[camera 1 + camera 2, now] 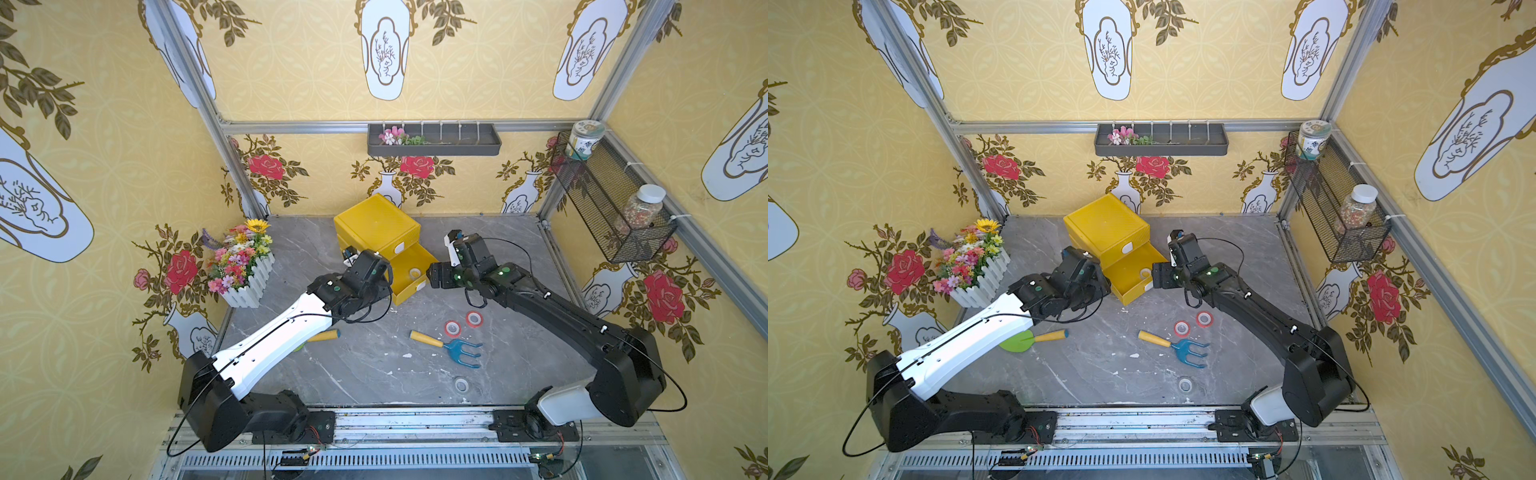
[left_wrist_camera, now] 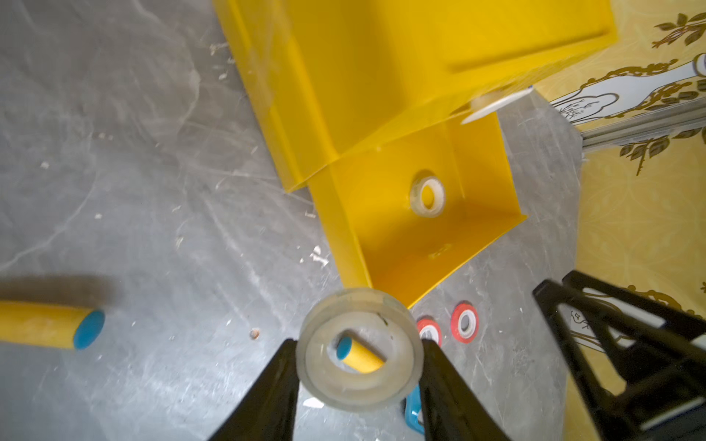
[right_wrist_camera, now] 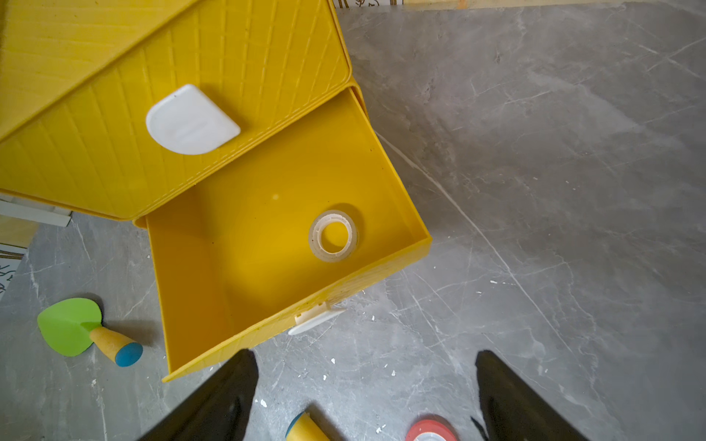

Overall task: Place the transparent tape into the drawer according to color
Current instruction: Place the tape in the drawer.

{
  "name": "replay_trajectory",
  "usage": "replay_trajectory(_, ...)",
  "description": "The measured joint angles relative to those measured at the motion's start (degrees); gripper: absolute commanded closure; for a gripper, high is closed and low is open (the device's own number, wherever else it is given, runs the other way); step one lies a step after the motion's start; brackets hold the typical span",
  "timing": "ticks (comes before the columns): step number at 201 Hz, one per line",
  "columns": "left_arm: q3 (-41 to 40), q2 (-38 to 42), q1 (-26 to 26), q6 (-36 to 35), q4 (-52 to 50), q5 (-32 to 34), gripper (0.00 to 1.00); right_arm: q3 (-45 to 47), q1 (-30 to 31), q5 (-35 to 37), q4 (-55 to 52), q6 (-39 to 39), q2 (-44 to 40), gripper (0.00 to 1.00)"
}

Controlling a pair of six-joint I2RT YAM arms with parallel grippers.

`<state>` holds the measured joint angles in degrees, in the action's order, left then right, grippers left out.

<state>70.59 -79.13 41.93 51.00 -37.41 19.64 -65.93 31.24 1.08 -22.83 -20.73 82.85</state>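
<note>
My left gripper [image 2: 359, 345] is shut on a clear-grey transparent tape roll [image 2: 403, 355], held above the table just off the front corner of the open drawer [image 2: 397, 244]. That lower drawer [image 3: 237, 259] of the yellow cabinet [image 1: 376, 226] is pulled out, and one clear tape roll [image 3: 315, 236] lies flat on its floor. My right gripper [image 3: 366, 355] is open and empty, hovering over the table beside the drawer's front. Two red tape rolls [image 1: 447, 329] [image 1: 468, 319] lie on the table nearer the front. Another clear roll [image 1: 457, 385] lies near the front edge.
A blue toy rake [image 1: 463, 351] with a yellow handle lies near the red rolls. A green toy shovel [image 1: 1017, 341] lies partly under my left arm. A flower box [image 1: 245, 266] stands at the left. A wire basket [image 1: 611, 208] hangs on the right wall.
</note>
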Motion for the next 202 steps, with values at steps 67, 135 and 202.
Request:
replay_trajectory(67,10.9,-14.1,-0.8,-7.3,3.6,1.3,0.48,2.6,0.0,1.1,-1.7,-0.4,-2.9,0.08)
replay_trajectory(135,12.8,-21.1,-0.8,-10.4,3.8,0.9,0.47,5.0,0.0,1.8,-3.0,-1.3,-6.3,0.08)
replay_trajectory(202,13.0,-23.0,-0.8,-11.5,5.1,-0.7,0.33,6.8,0.0,1.5,-5.9,-2.7,-8.0,0.07)
